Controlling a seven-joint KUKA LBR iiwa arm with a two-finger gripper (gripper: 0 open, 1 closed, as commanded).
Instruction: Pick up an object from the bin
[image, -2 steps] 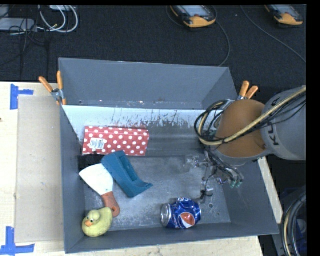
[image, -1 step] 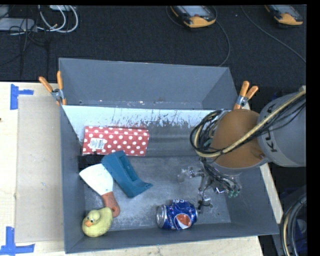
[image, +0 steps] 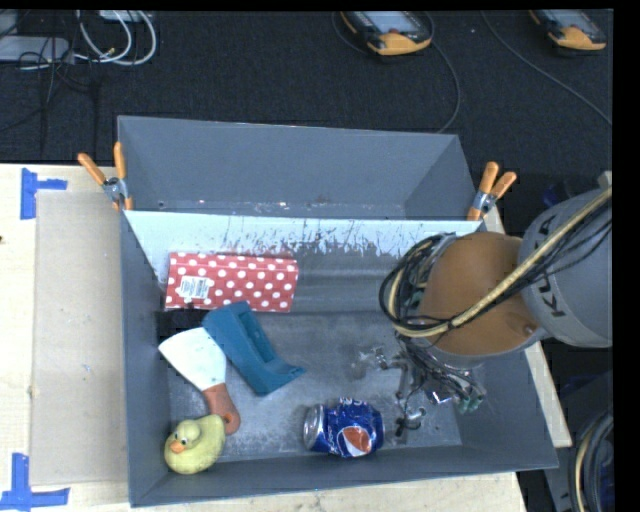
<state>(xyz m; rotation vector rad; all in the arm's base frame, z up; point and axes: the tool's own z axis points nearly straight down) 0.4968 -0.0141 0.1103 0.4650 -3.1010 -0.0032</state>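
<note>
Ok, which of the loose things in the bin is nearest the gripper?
The crushed blue soda can by the bin's front wall, just left of the gripper. The yellow duck, white spatula, blue wedge and red dotted box all lie farther left.

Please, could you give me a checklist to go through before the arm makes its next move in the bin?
1. Gripper is inside the bin, near its front wall: ok.
2. Gripper is centred over the crushed blue can: not ok, it is beside the can.
3. Gripper touches the can: cannot tell.
4. Yellow duck, white scraper and red dotted box lie apart from the gripper: ok.
</note>
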